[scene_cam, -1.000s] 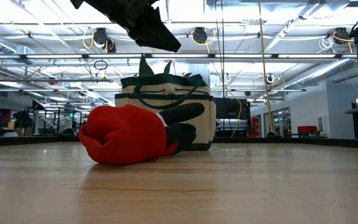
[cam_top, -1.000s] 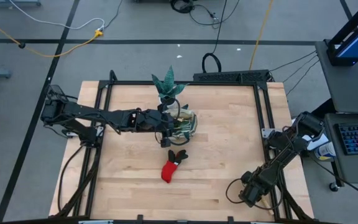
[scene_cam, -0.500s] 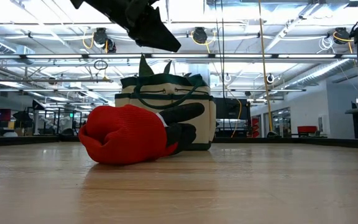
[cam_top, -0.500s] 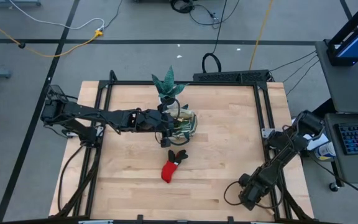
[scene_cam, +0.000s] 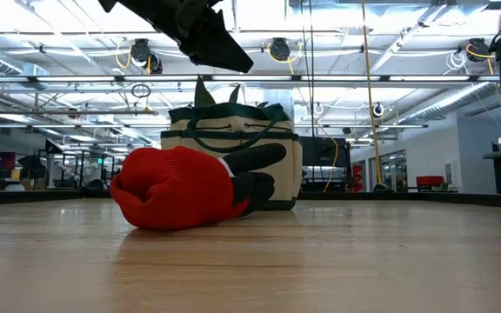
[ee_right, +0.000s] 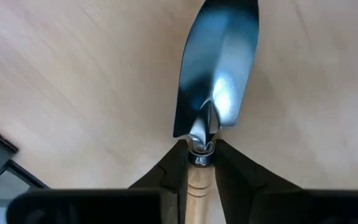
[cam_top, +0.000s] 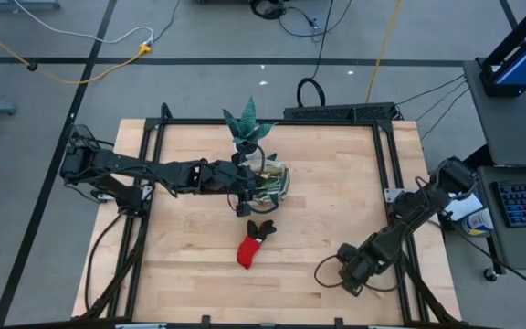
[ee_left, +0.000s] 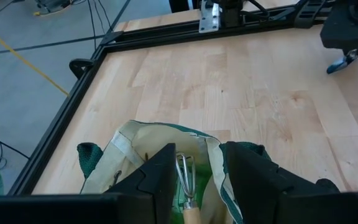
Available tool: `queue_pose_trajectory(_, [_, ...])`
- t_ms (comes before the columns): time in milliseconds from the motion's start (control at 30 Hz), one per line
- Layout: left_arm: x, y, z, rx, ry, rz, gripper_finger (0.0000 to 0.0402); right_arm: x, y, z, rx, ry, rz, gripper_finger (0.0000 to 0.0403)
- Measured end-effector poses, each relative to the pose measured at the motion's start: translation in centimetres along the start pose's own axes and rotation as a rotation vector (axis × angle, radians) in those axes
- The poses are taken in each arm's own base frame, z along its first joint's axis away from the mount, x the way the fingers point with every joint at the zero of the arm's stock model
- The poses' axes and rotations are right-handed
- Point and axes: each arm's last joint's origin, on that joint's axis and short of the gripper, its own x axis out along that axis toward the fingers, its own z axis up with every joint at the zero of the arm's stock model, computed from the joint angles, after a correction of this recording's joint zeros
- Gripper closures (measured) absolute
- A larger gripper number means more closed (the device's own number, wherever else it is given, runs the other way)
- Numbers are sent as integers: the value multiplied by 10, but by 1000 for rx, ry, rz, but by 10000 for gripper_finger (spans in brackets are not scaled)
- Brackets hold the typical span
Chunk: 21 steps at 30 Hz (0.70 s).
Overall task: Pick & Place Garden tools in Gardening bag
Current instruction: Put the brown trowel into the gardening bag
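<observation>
The beige, green-trimmed gardening bag (cam_top: pixel 272 181) stands mid-table, open at the top, in front of a potted plant (cam_top: pixel 248 123). My left gripper (ee_left: pixel 194 162) hovers open over the bag's mouth, its fingers on either side of a wooden-handled tool (ee_left: pixel 185 186) that stands inside the bag. A red-and-black glove (cam_top: pixel 250 247) lies on the table nearer the front edge. Near the front right, my right gripper (ee_right: pixel 197 152) is shut on a metal trowel (ee_right: pixel 219 68) with a wooden handle, which the left wrist view also shows (ee_left: pixel 340 62). My right gripper pinches the trowel's wooden handle at its blade end (ee_right: pixel 197 171), just behind the metal collar, between its two fingers. The fingers come steeply from above and lie across the tool. The blade (ee_right: pixel 222 56) sticks out sideways from the fingertips, roughly level; whether its tip touches the table I cannot tell.
A black metal frame (cam_top: pixel 386 164) runs round the tabletop. Bare wood lies between the bag and my right gripper (cam_top: pixel 347 272). The glove (scene_cam: pixel 181 187) lies in front of the bag (scene_cam: pixel 233 143) in the low view.
My right gripper has swung toward the table's left and a little toward the far edge, away from the front right corner, and has turned as it went. My left arm, the bag and the glove have kept still.
</observation>
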Motion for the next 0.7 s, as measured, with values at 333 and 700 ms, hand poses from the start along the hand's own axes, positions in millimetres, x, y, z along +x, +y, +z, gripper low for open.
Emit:
queue_pose_trajectory(333, [0, 0, 0, 4, 0, 0, 254, -8, -3, 30, -180, -83, 12, 350])
queue_pose_trajectory(700, [0, 0, 0, 4, 1, 0, 254, -21, -12, 68, -345, -161, 28, 350])
